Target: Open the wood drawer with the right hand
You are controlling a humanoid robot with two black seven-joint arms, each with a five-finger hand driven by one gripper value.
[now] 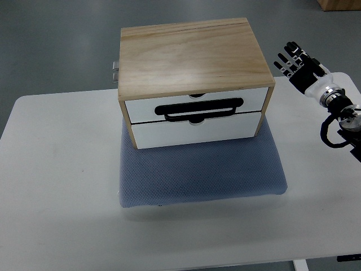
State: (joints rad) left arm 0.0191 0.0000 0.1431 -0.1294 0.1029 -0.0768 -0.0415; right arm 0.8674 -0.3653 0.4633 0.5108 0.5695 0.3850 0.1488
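A wooden box (pixel 192 53) with two white drawers stands on a blue-grey mat (pixel 203 172). The upper drawer (pixel 197 104) carries a black loop handle (pixel 200 109) on its front. The lower drawer (pixel 197 131) sits just below the upper one. Both look closed or nearly so. My right hand (pixel 293 59) is in the air to the right of the box, lower than its top, apart from it. Its fingers are spread and hold nothing.
The white table (pixel 56 197) runs left and toward me from the mat. The right arm's wrist and black cabling (pixel 338 121) hang over the table's right edge. A metal hinge or bracket (pixel 115 71) sticks out at the box's back left.
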